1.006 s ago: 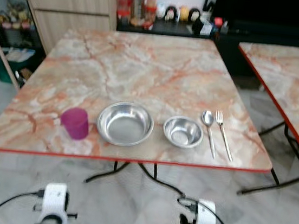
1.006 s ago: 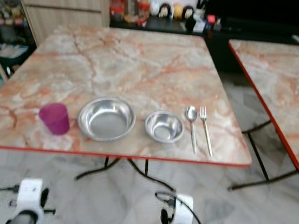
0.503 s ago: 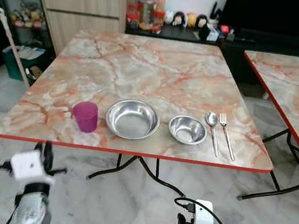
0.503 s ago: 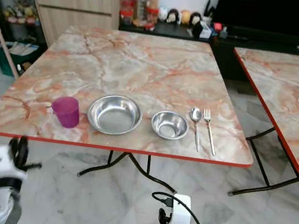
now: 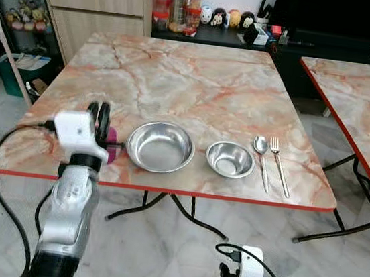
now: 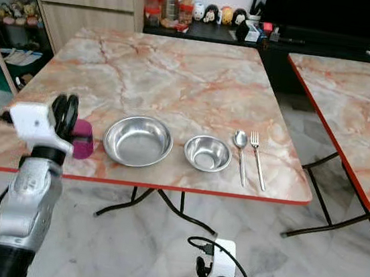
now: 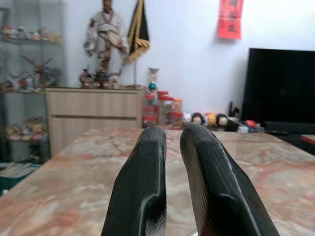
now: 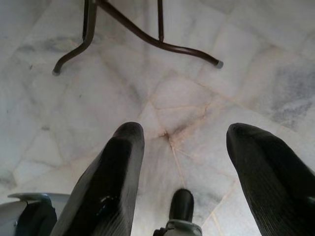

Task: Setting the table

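My left arm has come up from down low, and now my left gripper (image 5: 98, 116) is at the near left edge of the tabletop (image 5: 198, 86). Its two black fingers (image 7: 142, 191) are pressed close together with just a thin gap. It is right in front of the purple cup (image 6: 82, 139) and hides part of it. My right gripper (image 8: 184, 172) hangs low over the marble floor (image 8: 162, 93), with its fingers spread wide.

Along the near edge sit the cup, then the big metal bowl (image 5: 160, 147), then the small metal bowl (image 5: 230, 159). To the right lie the spoon (image 5: 261, 158) and the fork (image 5: 279, 162), side by side. Far back stands a wooden cabinet (image 5: 100, 6) with jars (image 5: 177, 6) beside it. Another table (image 5: 364, 106) is on the right.
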Robot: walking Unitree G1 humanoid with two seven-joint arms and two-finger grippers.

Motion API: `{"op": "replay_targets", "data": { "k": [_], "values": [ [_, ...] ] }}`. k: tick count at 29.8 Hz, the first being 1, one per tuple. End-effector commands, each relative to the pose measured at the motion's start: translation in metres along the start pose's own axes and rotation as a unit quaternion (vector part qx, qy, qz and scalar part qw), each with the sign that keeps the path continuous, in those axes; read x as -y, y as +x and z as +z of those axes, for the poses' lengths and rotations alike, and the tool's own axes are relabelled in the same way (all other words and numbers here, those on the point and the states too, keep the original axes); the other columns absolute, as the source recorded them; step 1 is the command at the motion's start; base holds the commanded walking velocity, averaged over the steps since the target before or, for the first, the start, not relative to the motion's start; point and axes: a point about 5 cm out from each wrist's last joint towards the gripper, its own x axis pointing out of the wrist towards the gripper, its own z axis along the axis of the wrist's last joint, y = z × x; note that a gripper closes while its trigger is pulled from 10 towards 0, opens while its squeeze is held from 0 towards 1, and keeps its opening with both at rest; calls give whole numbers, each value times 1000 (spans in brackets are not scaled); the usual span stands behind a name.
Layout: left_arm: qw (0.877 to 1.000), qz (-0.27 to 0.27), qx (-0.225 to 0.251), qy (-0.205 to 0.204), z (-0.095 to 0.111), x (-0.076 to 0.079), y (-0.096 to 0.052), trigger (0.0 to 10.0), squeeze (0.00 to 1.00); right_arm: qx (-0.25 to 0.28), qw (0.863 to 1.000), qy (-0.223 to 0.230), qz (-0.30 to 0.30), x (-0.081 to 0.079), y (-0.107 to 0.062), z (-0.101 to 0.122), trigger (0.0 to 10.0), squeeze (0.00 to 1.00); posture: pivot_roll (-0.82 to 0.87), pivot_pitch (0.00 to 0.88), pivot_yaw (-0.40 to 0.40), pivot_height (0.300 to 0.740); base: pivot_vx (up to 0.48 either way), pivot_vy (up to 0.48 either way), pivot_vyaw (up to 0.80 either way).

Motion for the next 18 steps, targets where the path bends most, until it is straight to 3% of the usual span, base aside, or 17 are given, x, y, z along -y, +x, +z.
{"op": "replay_targets", "data": {
  "k": [1, 4, 7, 10, 18],
  "values": [
    [1000, -16, -12, 3, -3, 5, 4, 10000, 0, 3, 1000, 4, -2, 0, 1, 3, 10000, 0, 95, 0, -21, 740, 375, 0, 0],
    [998, -67, -21, 4, -3, 25, 21, 10000, 0, 5, 1000, 3, -1, -1, 1, 5, 10000, 0, 88, 0, -15, 740, 429, 0, 0],
    [997, -69, -23, 5, -3, 26, 23, 10000, 0, 5, 1000, 4, -1, -1, 1, 6, 10000, 0, 88, 0, -15, 740, 431, 0, 0],
    [997, -65, -39, -15, -10, 28, 12, 10000, 0, 7, 1000, 10, -4, 0, 1, 6, 10000, 0, 81, 0, -9, 740, 431, 0, 0],
    [997, -59, -52, -20, -16, 25, 1, 10000, 0, 1, 1000, 5, -2, 0, 0, 2, 10000, 0, 97, 0, -20, 740, 431, 0, 0]
  ]
}}
